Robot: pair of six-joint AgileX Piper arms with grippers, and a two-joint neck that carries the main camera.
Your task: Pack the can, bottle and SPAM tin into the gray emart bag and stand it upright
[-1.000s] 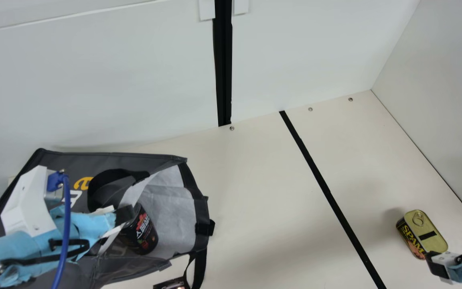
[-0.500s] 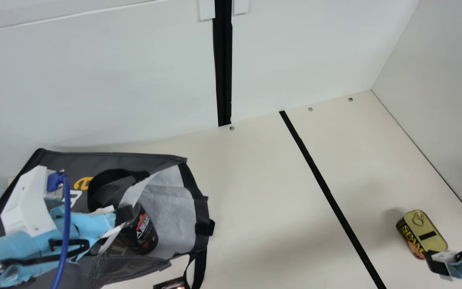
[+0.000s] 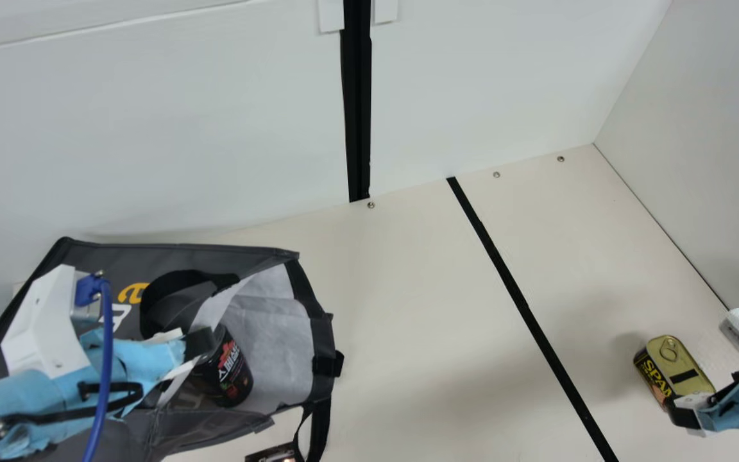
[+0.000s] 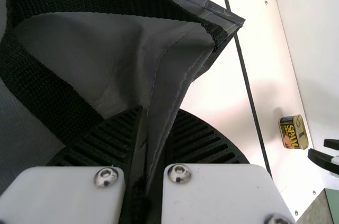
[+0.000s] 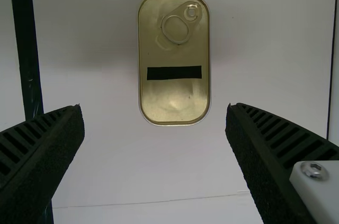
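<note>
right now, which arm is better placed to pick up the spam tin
Right, I'd judge: the right tool is open near the SPAM tin, while the left tool is shut on the gray bag's edge, well away.

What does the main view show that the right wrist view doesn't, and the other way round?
Main view: the gray bag with the dark can in its mouth, the left gripper at the bag, and the SPAM tin's printed side.
Right wrist view: the right gripper's two ribbed fingers, spread wide apart.
Both: the tin's gold lid with its ring pull, and the black line along the table.
</note>
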